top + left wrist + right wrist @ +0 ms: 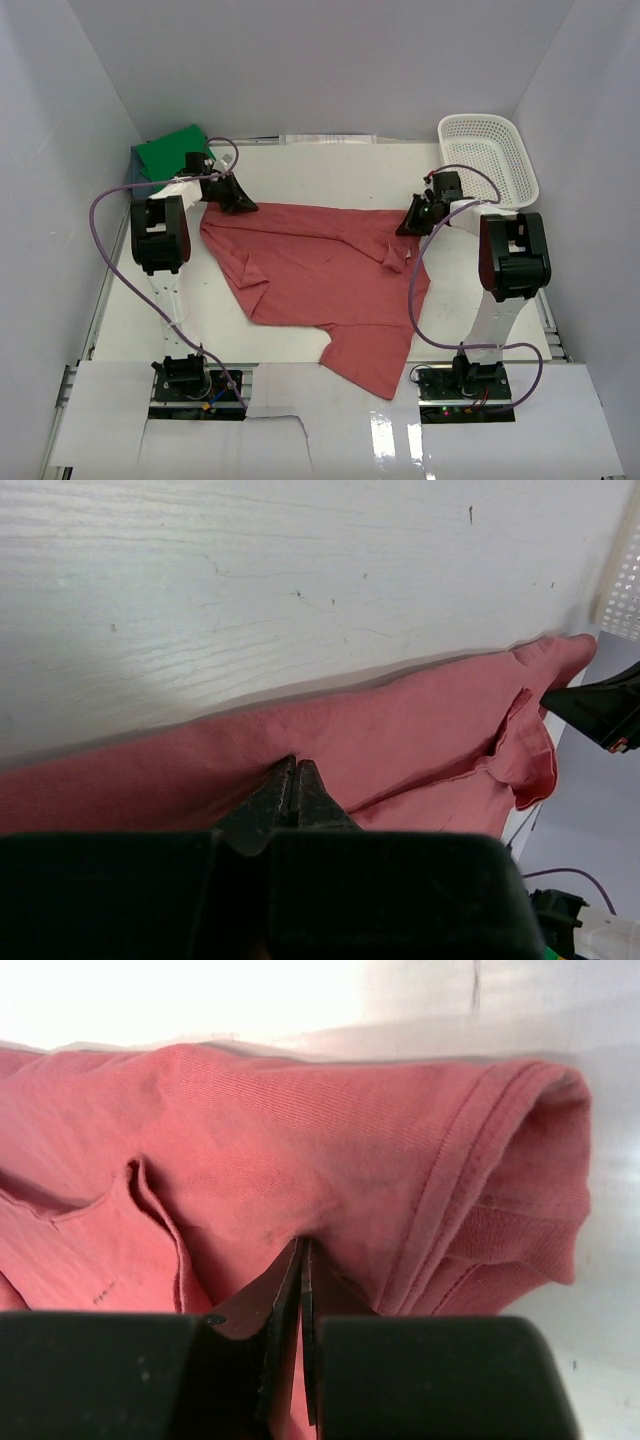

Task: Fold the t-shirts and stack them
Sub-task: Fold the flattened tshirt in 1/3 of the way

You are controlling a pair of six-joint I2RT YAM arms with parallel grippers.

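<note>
In the middle, spread shirt [320, 270]; far left, folded shirt [172, 153]; far right, basket [497, 152].

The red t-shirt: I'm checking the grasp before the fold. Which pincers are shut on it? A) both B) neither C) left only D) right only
A: the left pincer and right pincer each pinch the red t-shirt between closed tips.

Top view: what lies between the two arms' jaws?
The brick-red t-shirt: its far edge runs from one pair of jaws to the other, both shut on it, as the top view shows.
</note>
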